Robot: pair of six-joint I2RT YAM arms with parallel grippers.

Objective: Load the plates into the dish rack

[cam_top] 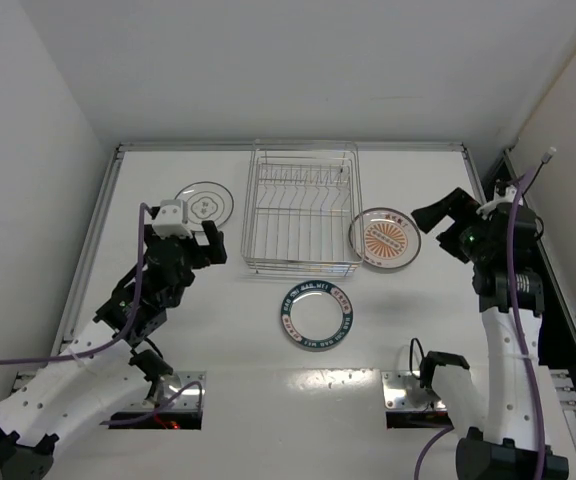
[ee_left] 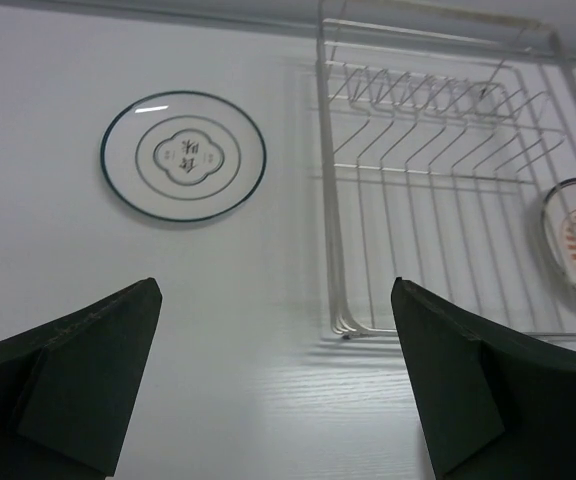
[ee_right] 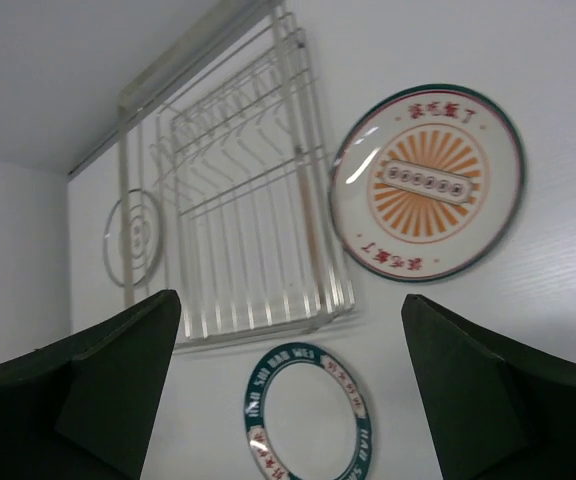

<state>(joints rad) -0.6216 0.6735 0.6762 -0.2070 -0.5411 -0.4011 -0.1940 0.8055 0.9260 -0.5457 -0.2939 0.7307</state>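
Top view: one rectangular silver wire dish rack [cam_top: 301, 264] stands unloaded on the white desk [cam_top: 218, 340]. Three round plates lie flat around it: clear dark-rimmed plate [cam_top: 205, 205] at 9 o'clock, orange sunburst plate [cam_top: 385, 239] at 3, teal lettered-rim plate [cam_top: 315, 316] at 6.
Left wrist: left pincer [ee_left: 276, 290] wide, empty. Best to catch the clear plate's rim low, then tilt it upright between the prongs.
Right wrist: right pincer [ee_right: 290, 300] wide, empty.

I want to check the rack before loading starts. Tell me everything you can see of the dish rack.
The dish rack is a rectangular basket of thin silvery wire, seemingly metal, with low open sides and a row of upright slot prongs toward its far end. It stands level on the white table, at the far middle, holding no plates. The orange sunburst plate lies close against its right side; whether they touch cannot be told.
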